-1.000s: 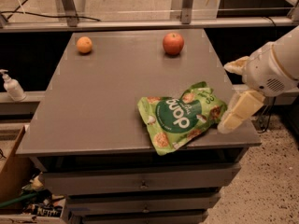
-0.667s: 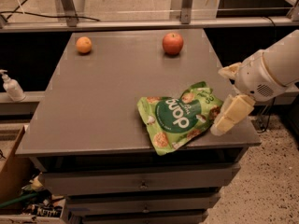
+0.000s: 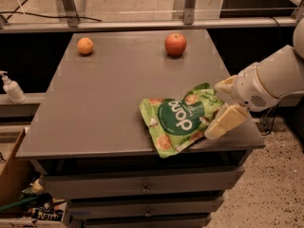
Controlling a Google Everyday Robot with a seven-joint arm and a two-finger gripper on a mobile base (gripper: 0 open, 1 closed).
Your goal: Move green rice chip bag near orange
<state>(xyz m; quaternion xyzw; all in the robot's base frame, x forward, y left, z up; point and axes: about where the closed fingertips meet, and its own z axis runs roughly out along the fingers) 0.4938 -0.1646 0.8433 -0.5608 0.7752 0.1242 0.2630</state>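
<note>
The hand (image 3: 214,110) sat at the right side of the table (image 3: 95,118), near the front right corner, at the end of a pale, rounded arm that came in from the right. Its two cream fingers (image 3: 227,122) stood apart, one above and one below the right edge of the green rice chip bag (image 3: 178,120), so the hand was spread and not closed on anything; whether either finger touched the pouch could not be told. In the camera view the bag lay flat on the front right part of the table, printed face up. A dark green circle in its middle carried large white lettering that appeared upside down from this side and could not be read with certainty; it looked like four or five rounded lower-case letters. Tan chips were pictured around the circle. The pouch's long axis ran on a diagonal from the near left to the far right, with its near corner reaching the table's front edge and its far right corner by the hand. The orange (image 3: 85,46) rested at the far left of the table, well apart from the bag. A red apple (image 3: 175,44) stood at the far edge, right of the orange. A white pump bottle (image 3: 12,88) stood on a ledge to the left of the table.
</note>
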